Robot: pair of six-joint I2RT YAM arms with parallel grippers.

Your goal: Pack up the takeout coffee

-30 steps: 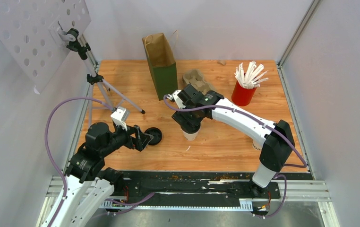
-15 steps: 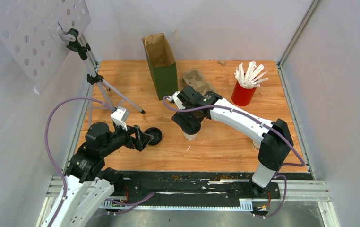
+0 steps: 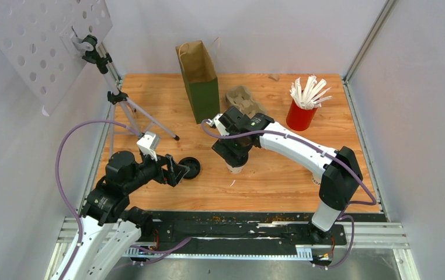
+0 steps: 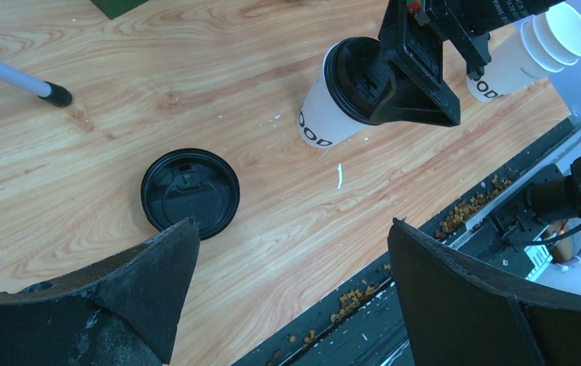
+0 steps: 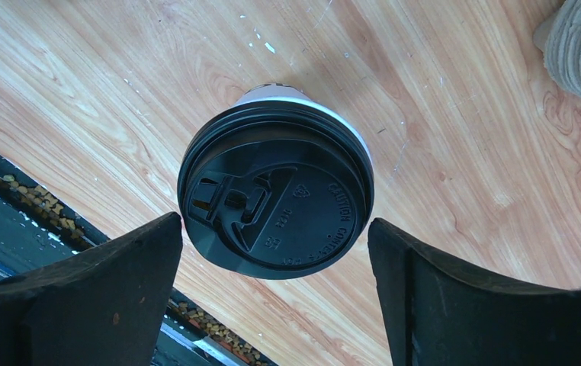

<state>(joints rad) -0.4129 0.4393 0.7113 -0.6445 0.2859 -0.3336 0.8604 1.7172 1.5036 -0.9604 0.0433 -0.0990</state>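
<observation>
Wood-grain tabletop between white walls, and the action sits at the centre. The lidded coffee cup stands upright there, and the right end effector hangs directly above it, fingers spread to either side of the black lid and holding nothing. Over on the left, the left end effector gapes wide, empty, with a loose lid flat on the wood just beyond it. Nested white cups stand upright near the right arm's base. Paper bag, pulp carrier and red cup line the far side.
</observation>
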